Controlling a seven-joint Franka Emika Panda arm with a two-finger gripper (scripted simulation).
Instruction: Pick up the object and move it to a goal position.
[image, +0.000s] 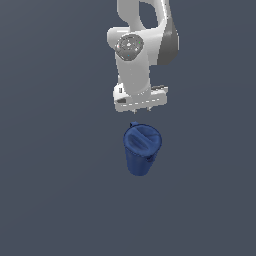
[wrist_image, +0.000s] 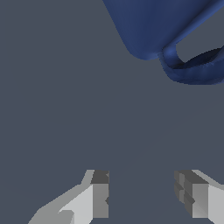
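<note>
Dark blue pitcher sits on the grey bench, standing upright, its round lidded top seen from above by the exterior camera, small rim nub at the upper edge. Arm hangs above and behind it in the exterior view, gripper close to the rim but apart from it. Wrist view: both fingers spread wide with bare bench between them, nothing held; the pitcher lies ahead of the fingers, off-centre, with a curved handle-like loop showing beside the body. Judgement: approach stage, grasp not yet begun. Risks from here: gripper is not centred over the body, so a straight descent could land a finger on the rim or lid and knock it rolling; the tapered wall may let the pitcher squeeze out as the fingers shut; catching only the loop would give a weak, swinging hold
</note>
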